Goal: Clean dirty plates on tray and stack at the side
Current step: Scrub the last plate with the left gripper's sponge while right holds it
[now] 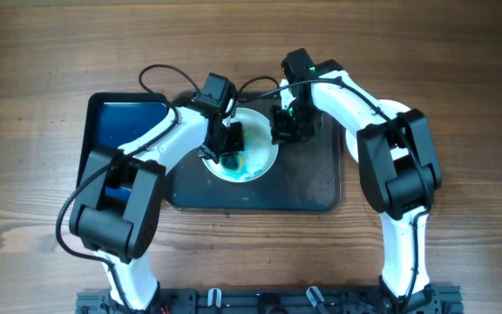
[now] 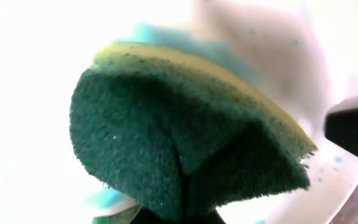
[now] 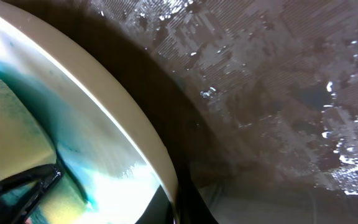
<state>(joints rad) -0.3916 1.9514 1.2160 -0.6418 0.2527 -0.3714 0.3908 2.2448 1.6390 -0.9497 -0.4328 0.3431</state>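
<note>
A white plate (image 1: pixel 258 164) with blue-teal smears lies on the large dark tray (image 1: pixel 303 187), towards its back middle. My left gripper (image 1: pixel 229 144) is shut on a green and yellow sponge (image 2: pixel 185 137) and presses it onto the plate (image 2: pixel 30 93). The sponge hides most of the left gripper's jaws (image 2: pixel 179 218). My right gripper (image 1: pixel 284 126) is shut on the plate's right rim. In the right wrist view the rim (image 3: pixel 135 124) runs between its jaws (image 3: pixel 194 211), with the wet tray floor (image 3: pixel 278 93) beyond. Another white plate (image 1: pixel 397 108) lies to the right of the tray, mostly under my right arm.
A smaller black tray with a blue floor (image 1: pixel 116 122) stands against the big tray's left side, under my left arm. Both sit on a wooden table (image 1: pixel 460 52). Cables loop above the left wrist.
</note>
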